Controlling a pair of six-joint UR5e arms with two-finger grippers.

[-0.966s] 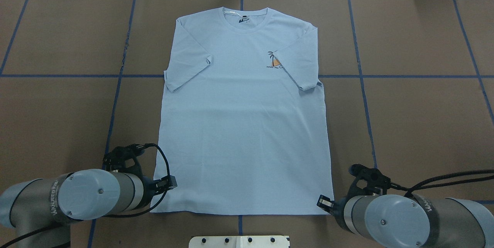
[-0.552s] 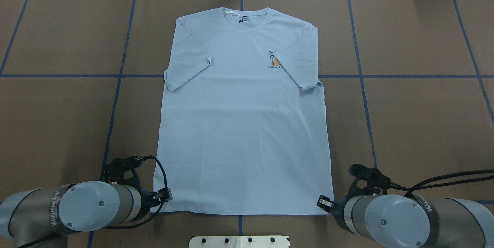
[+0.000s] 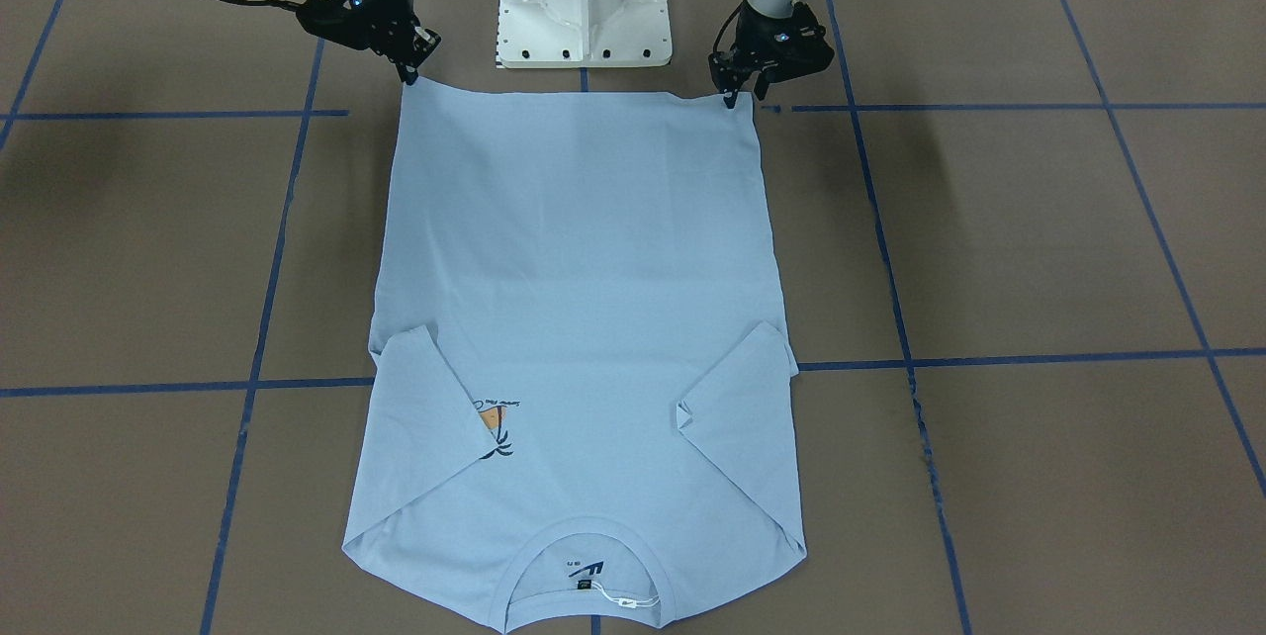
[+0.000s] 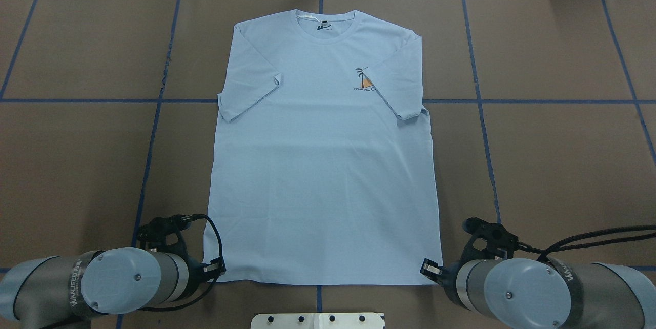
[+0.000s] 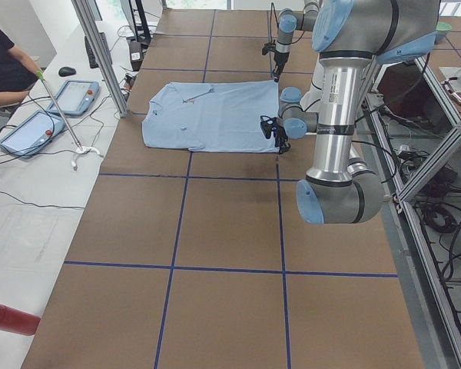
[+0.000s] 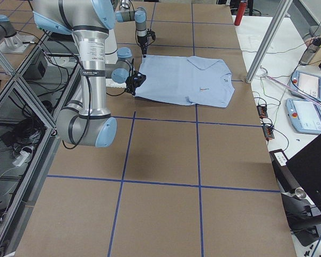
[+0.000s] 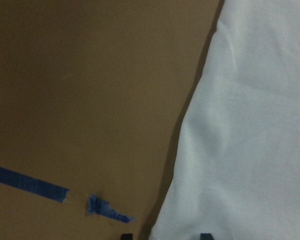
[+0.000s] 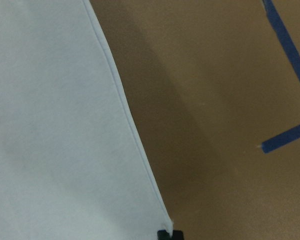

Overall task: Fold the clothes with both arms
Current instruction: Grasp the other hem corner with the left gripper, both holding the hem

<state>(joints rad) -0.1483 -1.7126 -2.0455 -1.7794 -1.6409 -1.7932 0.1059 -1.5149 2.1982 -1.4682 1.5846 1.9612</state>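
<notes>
T-shirt [image 4: 323, 165] lying flat on the table [image 4: 553, 165], collar pointing away from the robot, hem lying just before the base [image 4: 318, 320], left gripper [image 4: 218, 269] sitting at its left hem corner, right gripper [image 4: 429, 269] at the right one

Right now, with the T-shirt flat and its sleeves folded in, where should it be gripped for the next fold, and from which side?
The two hem corners nearest the pedestal, pinched from above at the outer edges: the T-shirt lies flat, so only corners offer a free edge. Left gripper straddles its corner, open; right gripper looks shut on the other.
</notes>
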